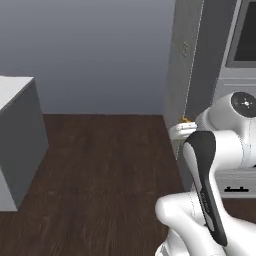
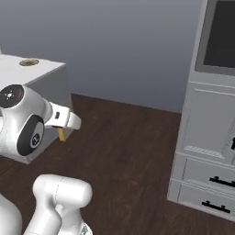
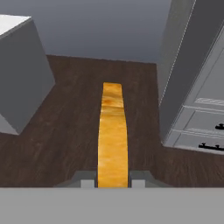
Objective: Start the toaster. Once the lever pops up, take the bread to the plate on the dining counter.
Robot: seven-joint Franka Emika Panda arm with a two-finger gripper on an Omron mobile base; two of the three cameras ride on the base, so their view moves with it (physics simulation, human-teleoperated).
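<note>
While the fingers [image 3: 113, 181] pinch the bread [image 3: 112, 135], their tips sit mostly cut off.

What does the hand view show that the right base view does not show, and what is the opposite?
Hand view alone: the full length of the bread, seen edge-on, clamped between the two fingertips of the shut gripper.

Right base view alone: the plate on the white top of the dining counter, and the dark oven window above the drawers.

Both: the dark wood floor, the grey cabinet and the counter's grey side.
</note>
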